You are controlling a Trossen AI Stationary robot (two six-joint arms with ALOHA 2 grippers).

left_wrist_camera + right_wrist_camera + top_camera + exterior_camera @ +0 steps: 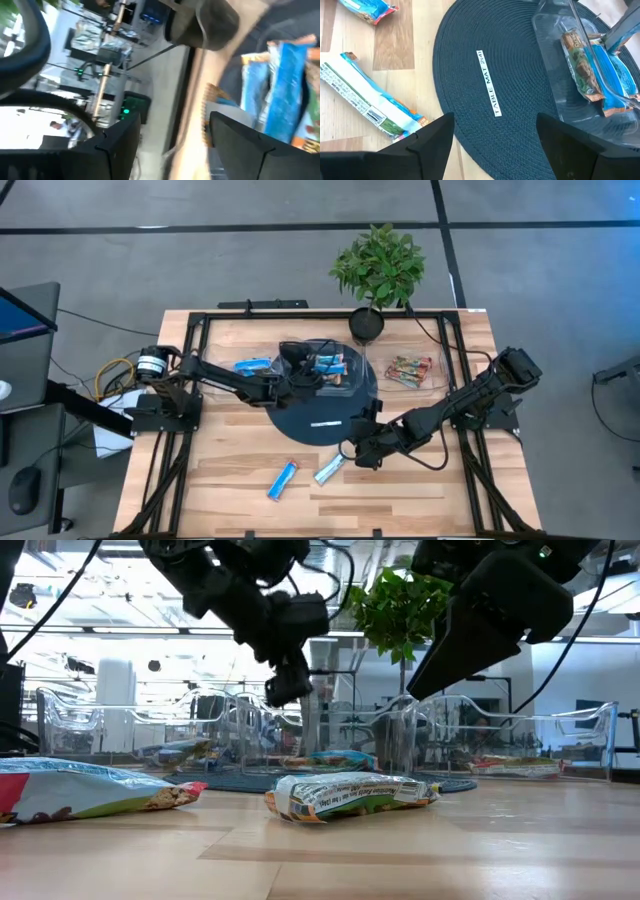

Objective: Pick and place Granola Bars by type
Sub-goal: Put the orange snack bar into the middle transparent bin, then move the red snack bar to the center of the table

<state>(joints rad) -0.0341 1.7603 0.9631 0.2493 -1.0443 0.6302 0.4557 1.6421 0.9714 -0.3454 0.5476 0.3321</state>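
Left gripper [300, 377] reaches across to the clear tray [352, 385] of granola bars [328, 365] on the mat [300, 420], fingers apart. Right gripper [355, 452] angles low over the mat's front edge (fingers spread, holding nothing), near a silver-green bar [329, 470].

2 granola bars [283, 479] flat on wood; others in trays.

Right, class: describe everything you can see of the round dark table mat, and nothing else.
The table mat is a round, dark blue-black disc of ribbed, woven-looking material, lying flat near the middle of the wooden table. A small white label strip on it reads "TABLE MAT" plus some characters in brackets. A clear plastic tray holding granola bars rests on its far part. The right gripper hovers at its near edge, fingers apart.
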